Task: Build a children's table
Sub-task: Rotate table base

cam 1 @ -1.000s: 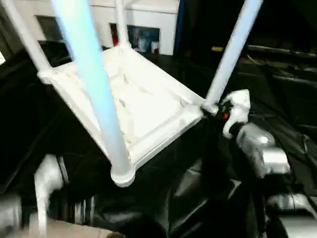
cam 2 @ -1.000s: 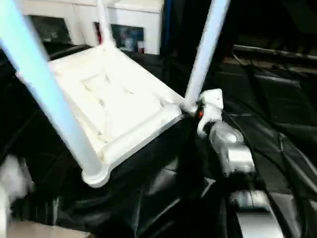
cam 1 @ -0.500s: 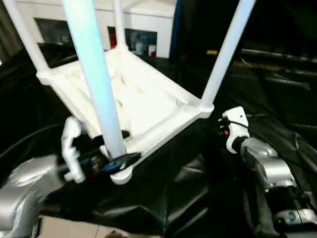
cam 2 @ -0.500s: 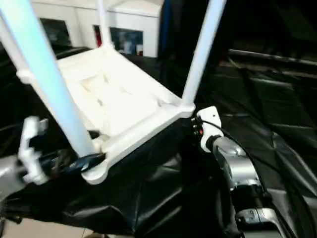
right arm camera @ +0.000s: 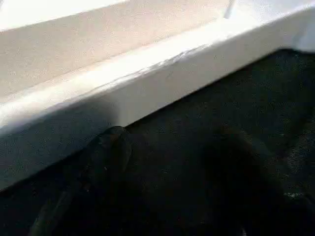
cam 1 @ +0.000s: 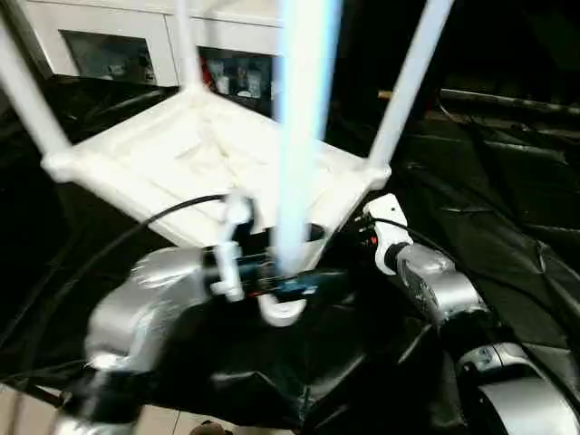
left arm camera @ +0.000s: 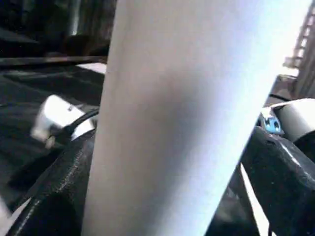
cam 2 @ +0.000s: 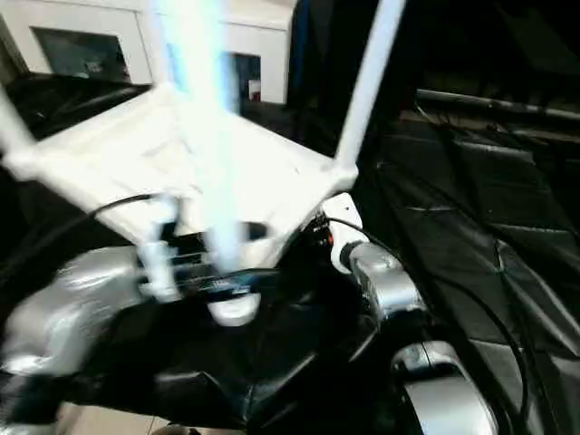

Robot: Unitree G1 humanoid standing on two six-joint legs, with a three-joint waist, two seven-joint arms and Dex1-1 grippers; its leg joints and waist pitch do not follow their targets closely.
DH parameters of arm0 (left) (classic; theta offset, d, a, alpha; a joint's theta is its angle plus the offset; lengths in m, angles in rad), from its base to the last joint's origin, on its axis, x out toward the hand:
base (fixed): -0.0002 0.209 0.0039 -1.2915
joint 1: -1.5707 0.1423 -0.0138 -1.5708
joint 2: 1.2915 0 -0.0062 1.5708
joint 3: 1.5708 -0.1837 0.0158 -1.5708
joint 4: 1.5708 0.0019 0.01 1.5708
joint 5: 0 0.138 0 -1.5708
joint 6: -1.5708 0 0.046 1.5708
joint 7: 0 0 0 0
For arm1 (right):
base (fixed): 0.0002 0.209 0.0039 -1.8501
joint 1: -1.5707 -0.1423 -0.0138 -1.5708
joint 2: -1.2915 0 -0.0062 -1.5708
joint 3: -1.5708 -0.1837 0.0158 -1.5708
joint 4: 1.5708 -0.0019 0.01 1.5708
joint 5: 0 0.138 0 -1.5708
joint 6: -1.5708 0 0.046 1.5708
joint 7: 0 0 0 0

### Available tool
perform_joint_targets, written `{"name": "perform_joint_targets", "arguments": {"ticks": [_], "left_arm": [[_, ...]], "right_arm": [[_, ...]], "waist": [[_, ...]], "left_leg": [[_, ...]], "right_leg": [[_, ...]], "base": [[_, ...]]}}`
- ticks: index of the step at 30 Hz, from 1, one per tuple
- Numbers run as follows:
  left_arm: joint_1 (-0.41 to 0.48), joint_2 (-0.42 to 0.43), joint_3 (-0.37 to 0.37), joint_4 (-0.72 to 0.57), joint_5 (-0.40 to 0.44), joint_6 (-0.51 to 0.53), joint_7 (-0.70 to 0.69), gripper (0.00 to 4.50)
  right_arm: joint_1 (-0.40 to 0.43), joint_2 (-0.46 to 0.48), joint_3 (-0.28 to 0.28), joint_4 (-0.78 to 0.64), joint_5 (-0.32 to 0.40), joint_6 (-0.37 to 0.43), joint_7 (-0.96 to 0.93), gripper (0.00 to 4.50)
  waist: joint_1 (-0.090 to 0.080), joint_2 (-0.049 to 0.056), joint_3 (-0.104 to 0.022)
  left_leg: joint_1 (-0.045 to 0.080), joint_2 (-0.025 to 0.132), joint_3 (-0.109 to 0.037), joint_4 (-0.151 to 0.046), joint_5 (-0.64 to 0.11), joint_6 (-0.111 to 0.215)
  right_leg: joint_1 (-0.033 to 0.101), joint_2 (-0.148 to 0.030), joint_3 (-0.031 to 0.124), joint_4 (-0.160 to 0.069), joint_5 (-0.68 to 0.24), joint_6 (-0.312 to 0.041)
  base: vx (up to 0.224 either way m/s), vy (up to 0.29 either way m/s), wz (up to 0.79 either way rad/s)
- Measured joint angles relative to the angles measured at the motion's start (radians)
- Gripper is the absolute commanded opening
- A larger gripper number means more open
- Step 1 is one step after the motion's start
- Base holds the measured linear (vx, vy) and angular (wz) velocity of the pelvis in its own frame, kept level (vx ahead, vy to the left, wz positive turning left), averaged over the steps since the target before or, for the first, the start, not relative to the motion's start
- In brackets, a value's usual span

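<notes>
The children's table lies upside down: its white ribbed top (cam 1: pixel 181 154) faces up and white legs rise from the corner sockets. The near leg (cam 1: pixel 304 136) stands almost upright in the near corner socket (cam 1: pixel 283 310). My left gripper (cam 1: pixel 290 281) is open around this leg just above the socket. In the left wrist view the leg (left arm camera: pixel 187 123) stands loosely between both black fingers (left arm camera: pixel 54 196). My right gripper (cam 1: pixel 367 231) sits against the top's right edge, just below the corner that bears the right leg (cam 1: pixel 408 82). The right wrist view looks at that white rim (right arm camera: pixel 147 83) from close below.
Crumpled black sheeting (cam 1: pixel 507 181) covers the ground all around the table. A white glass-door cabinet (cam 1: pixel 118 45) stands behind it. A black cable (cam 1: pixel 136 227) loops over my left forearm. A strip of light floor (cam 1: pixel 172 421) lies at the near edge.
My left arm came in from the lower left and reached around the near leg at its base. That leg swung from leaning left to nearly upright. My right gripper slid from the right corner to under the edge.
</notes>
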Motion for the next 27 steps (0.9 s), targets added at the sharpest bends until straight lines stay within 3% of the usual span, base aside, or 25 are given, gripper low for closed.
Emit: {"name": "perform_joint_targets", "arguments": {"ticks": [9, 11, 16, 19, 20, 26, 27], "left_arm": [[-0.107, -0.186, -0.115, 0.229, 0.120, -0.211, 0.072, 4.45], [-0.121, -0.185, -0.123, 0.256, 0.150, -0.241, 0.095, 4.45], [-0.113, -0.060, -0.115, 0.274, 0.197, -0.252, 0.067, 4.45], [-0.069, 0.023, -0.121, 0.258, 0.202, -0.251, 0.007, 4.45], [-0.058, 0.045, -0.122, 0.258, 0.209, -0.251, -0.007, 4.29], [-0.045, 0.139, -0.155, 0.275, 0.284, -0.279, -0.045, 3.95], [-0.057, 0.138, -0.168, 0.298, 0.308, -0.296, -0.040, 3.67]], "right_arm": [[-0.038, 0.001, -0.024, 0.090, -0.022, -0.071, -0.058, 3.16], [-0.038, 0.003, -0.023, 0.092, -0.022, -0.084, -0.061, 3.16], [-0.033, -0.069, -0.059, 0.062, -0.006, -0.092, -0.040, 3.16], [0.002, -0.132, -0.071, -0.025, -0.003, -0.071, 0.030, 3.16], [0.011, -0.146, -0.070, -0.044, -0.002, -0.061, 0.050, 3.16], [0.142, -0.268, -0.027, -0.254, 0.019, 0.014, 0.258, 3.16], [0.196, -0.318, -0.008, -0.350, 0.049, 0.038, 0.334, 3.16]], "waist": [[-0.011, 0.003, 0.000], [-0.016, 0.004, 0.000], [-0.011, 0.009, 0.000], [-0.002, 0.009, 0.000], [0.001, 0.009, 0.000], [0.022, 0.010, -0.001], [0.030, 0.011, -0.001]], "left_leg": [[-0.001, 0.000, -0.001, 0.003, 0.000, 0.000], [-0.003, 0.000, -0.001, 0.003, 0.000, 0.000], [-0.001, 0.001, -0.002, 0.004, 0.000, 0.000], [-0.001, 0.001, -0.002, 0.005, -0.001, 0.001], [-0.001, 0.001, -0.002, 0.005, -0.001, 0.001], [-0.001, 0.001, -0.003, 0.008, 0.000, 0.001], [-0.001, 0.001, -0.003, 0.008, 0.000, 0.001]], "right_leg": [[0.001, 0.000, 0.000, 0.000, 0.001, -0.002], [0.001, 0.000, -0.001, 0.001, 0.001, -0.002], [0.001, 0.000, -0.001, 0.002, 0.001, -0.002], [0.001, 0.000, -0.001, 0.001, 0.001, -0.002], [0.001, 0.000, -0.001, 0.001, 0.001, -0.002], [0.003, 0.000, -0.001, 0.002, 0.001, -0.002], [0.004, -0.001, -0.001, 0.002, 0.001, -0.002]], "base": [[0.000, 0.000, 0.00], [0.000, 0.000, 0.00], [0.000, 0.000, 0.00], [0.000, 0.000, 0.00], [0.000, 0.000, 0.00], [0.000, 0.000, 0.00], [0.000, 0.000, 0.00]]}}
